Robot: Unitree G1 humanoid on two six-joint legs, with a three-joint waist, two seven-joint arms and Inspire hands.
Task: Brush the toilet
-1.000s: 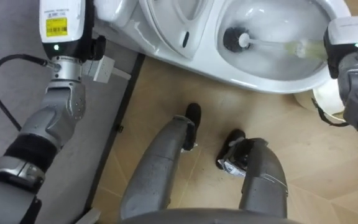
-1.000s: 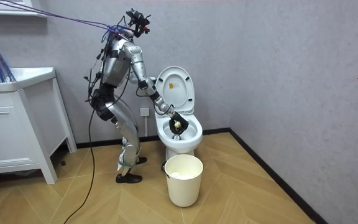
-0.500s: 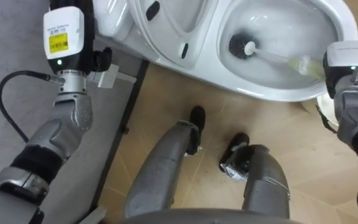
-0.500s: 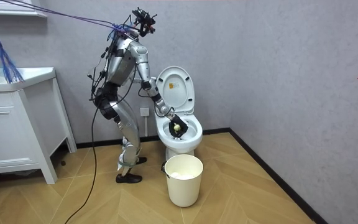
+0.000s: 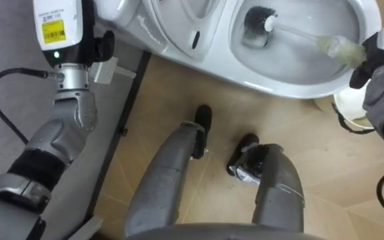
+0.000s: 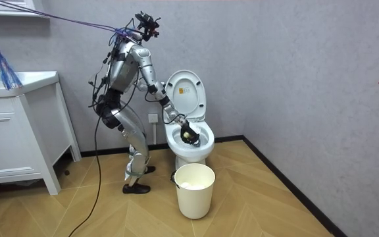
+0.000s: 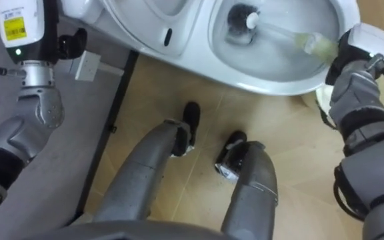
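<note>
The white toilet [image 5: 292,83] stands in front of me with its lid [image 6: 184,92] raised. A toilet brush reaches into the bowl, its dark bristle head [image 5: 257,20] against the wet inner wall at the bowl's left. The pale handle [image 5: 335,45] slants down to the right into my right hand [image 7: 353,57], which is shut on it at the bowl's right rim. In the room view I stand bent slightly over the toilet [image 6: 191,141] with that arm in the bowl. My left hand [image 5: 57,27] is raised at the upper left beside the tank, near the wall.
A white waste bin [image 6: 194,189] stands on the wood floor by the toilet's front, just under my right arm [image 5: 349,107]. A wall socket [image 5: 105,70] sits low on the grey wall. A white vanity cabinet [image 6: 18,131] is at the room view's left.
The brush head has shifted slightly towards the bowl's upper wall, and the handle still slants down to the right. My right hand has moved with it. The left arm stays raised.
</note>
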